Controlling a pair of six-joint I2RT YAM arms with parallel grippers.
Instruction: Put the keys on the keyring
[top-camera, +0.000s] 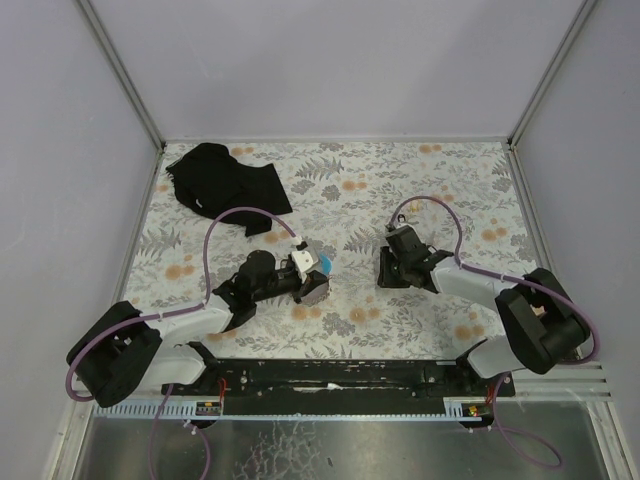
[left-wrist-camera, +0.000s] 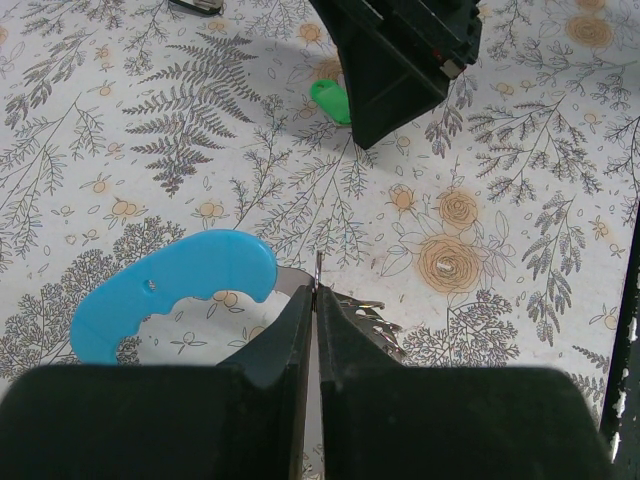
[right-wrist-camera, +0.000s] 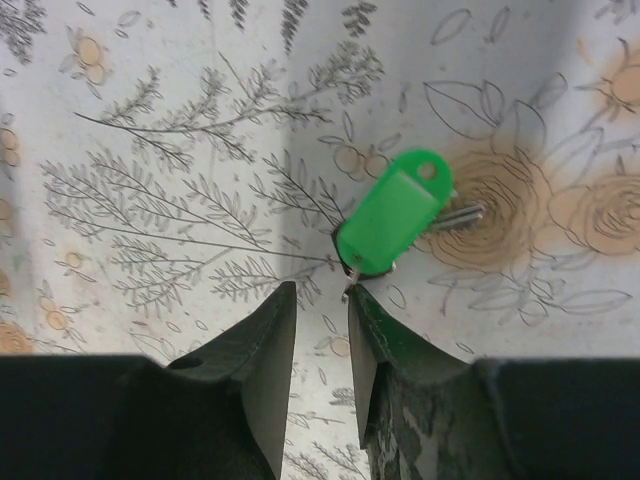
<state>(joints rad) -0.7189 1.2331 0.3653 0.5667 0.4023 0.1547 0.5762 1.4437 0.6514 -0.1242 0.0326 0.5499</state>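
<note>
The light-blue keyring (left-wrist-camera: 170, 290) is held up above the floral tabletop, with its grey metal ring (left-wrist-camera: 290, 281) running to my left gripper (left-wrist-camera: 315, 290). That gripper is shut on the thin metal ring; toothed key blades (left-wrist-camera: 375, 318) show beside its right finger. In the top view the blue band (top-camera: 323, 263) sits at the left gripper (top-camera: 312, 285). A key with a green tag (right-wrist-camera: 395, 212) lies flat just beyond my right gripper (right-wrist-camera: 320, 295), which is open a little and empty. Its right fingertip (right-wrist-camera: 352, 298) nearly touches the tag's metal end. The tag also shows in the left wrist view (left-wrist-camera: 330, 100) under the right gripper (left-wrist-camera: 372, 135).
A large black cloth (top-camera: 225, 185) lies at the back left. The two grippers face each other mid-table, about a gripper's length apart, with the right gripper (top-camera: 388, 270) to the right. Grey walls close in the table on three sides.
</note>
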